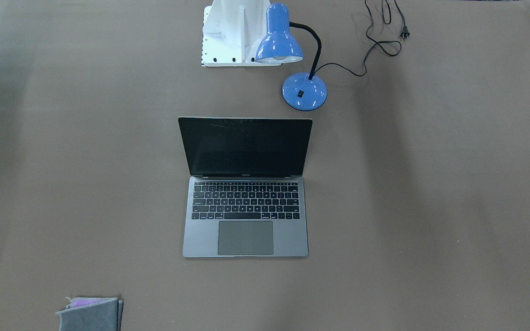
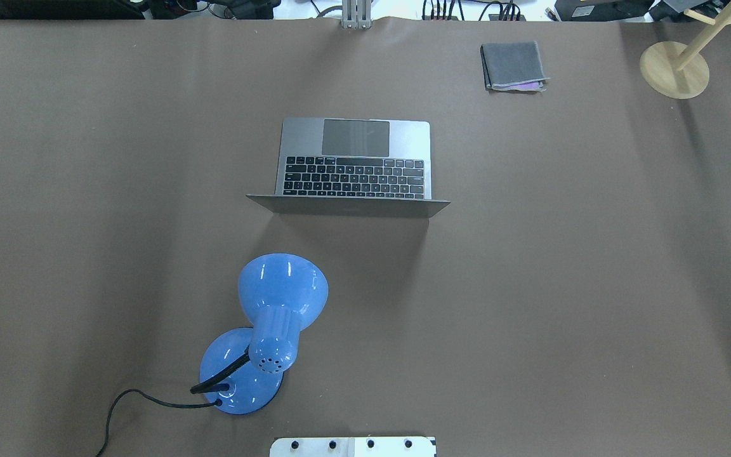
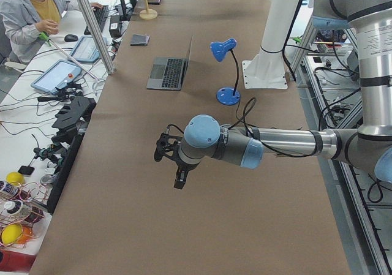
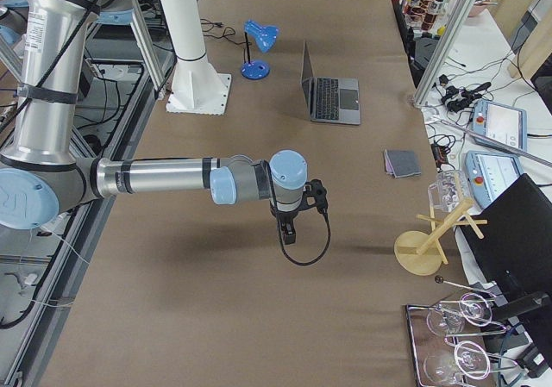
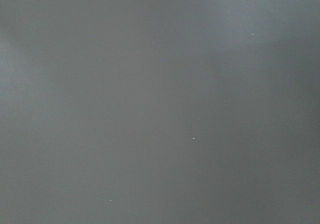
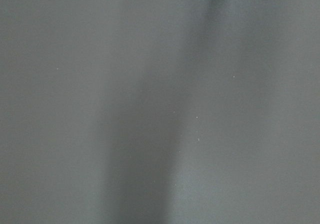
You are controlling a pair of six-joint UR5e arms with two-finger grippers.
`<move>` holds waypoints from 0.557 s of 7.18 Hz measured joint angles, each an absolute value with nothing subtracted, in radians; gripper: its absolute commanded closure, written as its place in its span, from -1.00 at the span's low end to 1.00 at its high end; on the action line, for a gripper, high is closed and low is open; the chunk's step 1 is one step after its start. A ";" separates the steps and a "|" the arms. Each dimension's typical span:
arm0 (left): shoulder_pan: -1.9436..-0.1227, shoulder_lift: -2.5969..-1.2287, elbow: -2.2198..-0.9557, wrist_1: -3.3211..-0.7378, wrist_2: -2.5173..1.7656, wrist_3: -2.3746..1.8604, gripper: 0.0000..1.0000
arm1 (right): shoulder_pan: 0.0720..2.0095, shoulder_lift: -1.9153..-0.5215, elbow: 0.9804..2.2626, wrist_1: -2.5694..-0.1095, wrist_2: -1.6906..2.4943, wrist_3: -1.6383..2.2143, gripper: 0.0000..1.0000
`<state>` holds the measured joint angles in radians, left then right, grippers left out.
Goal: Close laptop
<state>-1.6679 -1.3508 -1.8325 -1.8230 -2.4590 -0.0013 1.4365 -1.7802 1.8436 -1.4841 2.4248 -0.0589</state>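
The space-grey laptop (image 1: 245,216) stands open in the middle of the brown table, its dark screen upright and facing away from the robot. It shows in the overhead view (image 2: 354,166), the left side view (image 3: 168,73) and the right side view (image 4: 330,96) too. My left gripper (image 3: 171,165) hangs over bare table far from the laptop, in the left side view only. My right gripper (image 4: 289,225) hangs over bare table at the other end, in the right side view only. Both are wide open. Both wrist views show only blurred table surface.
A blue desk lamp (image 2: 264,336) stands between the robot base (image 1: 235,37) and the laptop, its black cord (image 1: 382,43) trailing on the table. A folded grey cloth (image 2: 513,66) lies beyond the laptop. A wooden stand (image 2: 675,68) is at the far right corner.
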 measured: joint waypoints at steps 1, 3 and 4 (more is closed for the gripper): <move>-1.666 -1.348 -1.834 -1.823 -2.458 -0.008 -0.96 | 1.442 -1.779 1.846 -1.484 2.415 -0.059 -1.00; -1.663 -1.343 -1.836 -1.820 -2.455 -0.026 -0.96 | 1.458 -1.776 1.853 -1.483 2.379 -0.060 -1.00; -1.653 -1.342 -1.836 -1.817 -2.455 -0.059 -0.96 | 1.465 -1.776 1.854 -1.483 2.373 -0.060 -1.00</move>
<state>-1.6532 -1.3422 -1.8360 -1.8171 -2.4546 -0.0591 1.4646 -1.7756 1.8538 -1.4834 2.3726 -0.0598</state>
